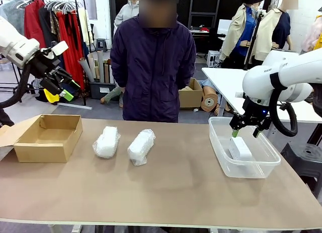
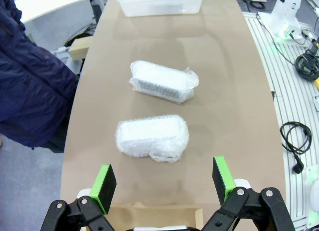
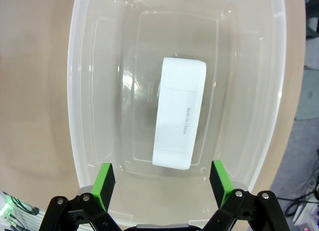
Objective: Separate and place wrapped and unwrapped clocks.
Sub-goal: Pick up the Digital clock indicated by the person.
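Two bubble-wrapped clocks lie side by side on the brown table: one (image 1: 106, 142) (image 2: 152, 138) nearer the cardboard box, the other (image 1: 141, 146) (image 2: 163, 81) to its right. The bare white clock (image 1: 240, 148) (image 3: 179, 118) lies flat inside the clear plastic tub (image 1: 269, 165) (image 3: 79, 91). My right gripper (image 1: 245, 133) (image 3: 163, 178) hovers open just above the tub, over the white clock, holding nothing. My left gripper (image 1: 64, 89) (image 2: 164, 180) is raised high at the left, above and behind the box, open and empty, looking along the table at both wrapped clocks.
An open brown cardboard box (image 1: 49, 137) sits at the table's left end. A person in a dark jacket (image 1: 152, 62) stands at the far edge behind the wrapped clocks. A white side table (image 1: 229, 82) stands behind the tub.
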Robot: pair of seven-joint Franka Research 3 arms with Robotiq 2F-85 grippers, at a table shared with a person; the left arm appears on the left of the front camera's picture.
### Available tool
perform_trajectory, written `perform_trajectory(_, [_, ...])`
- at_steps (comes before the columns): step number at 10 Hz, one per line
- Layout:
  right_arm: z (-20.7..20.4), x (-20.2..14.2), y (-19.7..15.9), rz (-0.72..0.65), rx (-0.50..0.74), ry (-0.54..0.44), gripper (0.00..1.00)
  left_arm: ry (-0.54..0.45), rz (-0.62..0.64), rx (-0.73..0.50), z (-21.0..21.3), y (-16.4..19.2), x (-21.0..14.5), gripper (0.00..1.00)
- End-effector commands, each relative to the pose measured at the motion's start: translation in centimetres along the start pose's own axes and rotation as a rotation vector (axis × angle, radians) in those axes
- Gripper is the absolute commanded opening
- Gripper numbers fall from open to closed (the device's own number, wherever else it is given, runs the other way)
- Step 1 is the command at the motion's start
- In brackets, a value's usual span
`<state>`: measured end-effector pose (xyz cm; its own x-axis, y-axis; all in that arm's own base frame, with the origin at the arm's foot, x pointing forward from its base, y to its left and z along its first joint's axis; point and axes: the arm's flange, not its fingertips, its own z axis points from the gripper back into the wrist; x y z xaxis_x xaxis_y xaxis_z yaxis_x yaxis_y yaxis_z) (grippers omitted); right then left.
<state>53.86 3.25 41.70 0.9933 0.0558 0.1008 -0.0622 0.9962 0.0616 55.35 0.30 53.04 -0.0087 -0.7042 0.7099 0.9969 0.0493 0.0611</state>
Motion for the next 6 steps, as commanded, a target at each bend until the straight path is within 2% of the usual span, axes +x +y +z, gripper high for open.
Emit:
perform_trajectory(1, [0.0,0.0,0.0,0.0,0.0,0.0,1.0,0.002,0.002,0.007,0.0,-0.3,0.1,1.0])
perform_trajectory(2, [0.3,-0.4,1.0,0.071,0.015,-0.039,1.0,0.002,0.002,0.007,0.0,-0.3,0.1,1.0])
perform_trajectory(6, [7.1,-1.4,2.9,0.509,-0.043,-0.167,1.0,0.002,0.002,0.007,0.0,-0.3,0.1,1.0])
